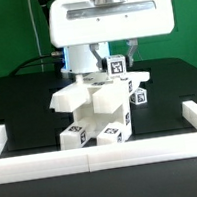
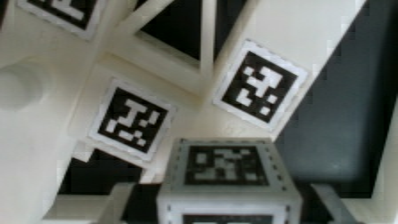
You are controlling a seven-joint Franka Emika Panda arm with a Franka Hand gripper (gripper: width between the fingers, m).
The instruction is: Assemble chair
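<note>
The chair (image 1: 93, 112) is a cluster of joined white slabs and square posts with black-and-white tags, standing at the middle of the black table. My gripper (image 1: 115, 64) hangs over its back right part. In the wrist view a small white cube with tags on its faces sits between the fingers (image 2: 128, 200) of my gripper (image 2: 226, 205), which is shut on it. Beyond the cube lie tagged white chair slabs (image 2: 267, 85), close under the gripper. Where the cube meets the chair is hidden.
White border rails run along the exterior view's left (image 1: 1, 140), front (image 1: 104, 156) and right (image 1: 194, 114). Another small tagged white part (image 1: 138, 94) shows just right of the chair. The arm's white body (image 1: 106, 20) fills the space above.
</note>
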